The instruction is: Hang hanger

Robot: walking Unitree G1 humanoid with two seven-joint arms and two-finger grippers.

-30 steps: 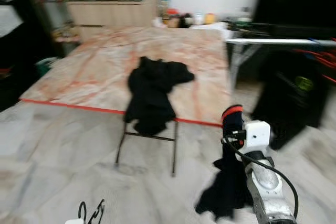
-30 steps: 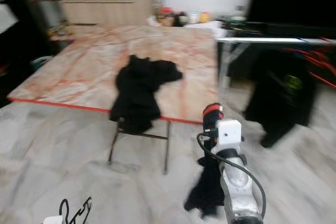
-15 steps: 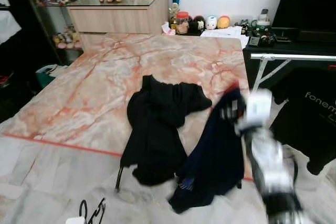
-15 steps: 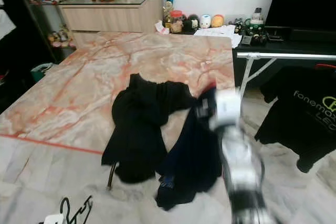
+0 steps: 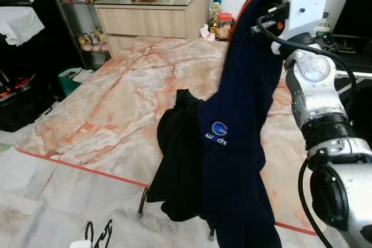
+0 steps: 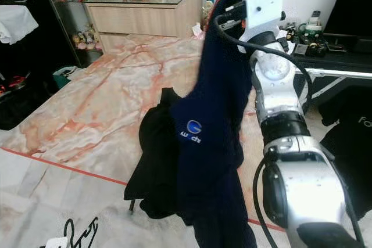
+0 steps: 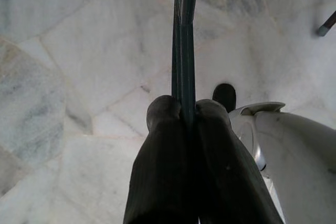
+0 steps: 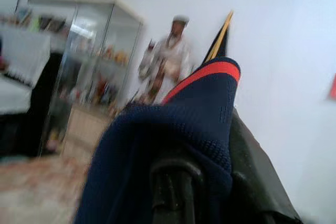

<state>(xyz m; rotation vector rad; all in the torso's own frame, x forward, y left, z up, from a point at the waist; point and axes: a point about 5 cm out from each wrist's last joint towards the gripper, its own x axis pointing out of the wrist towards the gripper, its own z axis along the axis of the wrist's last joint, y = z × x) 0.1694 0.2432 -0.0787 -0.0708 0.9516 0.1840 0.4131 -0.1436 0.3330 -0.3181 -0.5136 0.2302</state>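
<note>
Left gripper: low at about 7 o'clock in the head views, near the marble floor; its jaws are clenched on a thin dark hanger, whose wire hook peeks up at the bottom edge.

Desk: pink-veined marble top, spreading from 9 o'clock to the centre, red edging along its near side.

Black garment: heaped on the desk's near edge at about 6 o'clock, part of it drooping over the side; no gripper touches it.

Navy shirt: hangs full length from 1 o'clock down to 5 o'clock, in front of the black garment; red trim at its top, a small round logo on the chest.

Right gripper: raised high at 1 o'clock, jaws grasping the navy shirt's top edge, the cloth bunched over the fingers.

Rail: a pale bar at 3 o'clock, just beyond the desk, with a black tee hanging below it.

Progress: early, by my reading. Hanger and shirt are each in a gripper but well apart. Left to do: bring the two together if the shirt is meant to go on it, then hook the hanger over the rail.
</note>
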